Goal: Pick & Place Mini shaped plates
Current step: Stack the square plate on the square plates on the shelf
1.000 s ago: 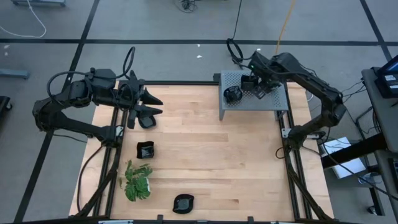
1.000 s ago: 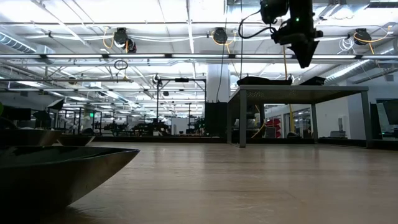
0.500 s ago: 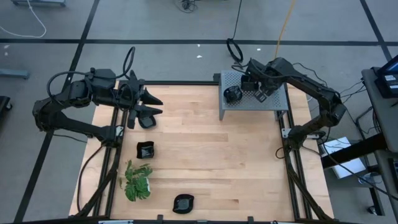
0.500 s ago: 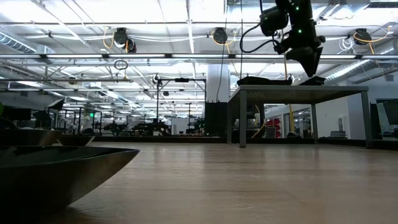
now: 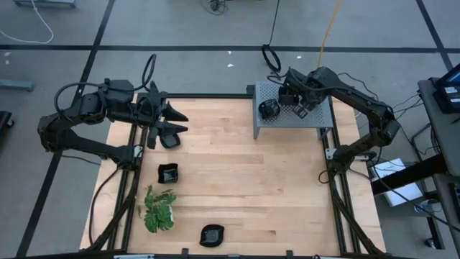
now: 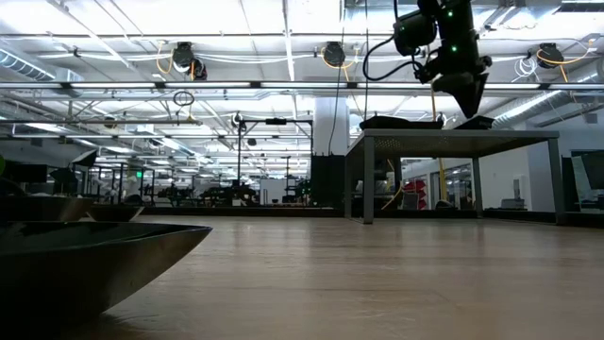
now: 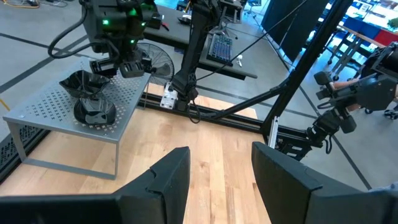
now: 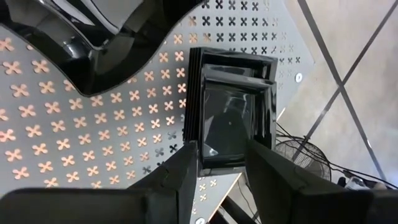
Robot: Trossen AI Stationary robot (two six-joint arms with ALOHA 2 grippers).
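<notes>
Table [image 5: 244, 180]: three mini plates loose on left half, beside plant [image 5: 159, 210].

Grey perforated box [image 5: 320, 115], far right corner: holds wavy-edged stack [image 5: 269, 108] and square stack [image 8: 233, 118].

Right claw [image 8: 214, 171] spread, above square stack. Judgement: centre fingers on opposite edges, descend straight, pinch top plate only.

Left claw [image 7: 214, 171] spread, empty, waiting far left.

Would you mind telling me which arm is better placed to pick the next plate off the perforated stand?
The right. Its hand hangs open directly over the square plates stacked on the grey stand; the left hand waits across the table.
</notes>
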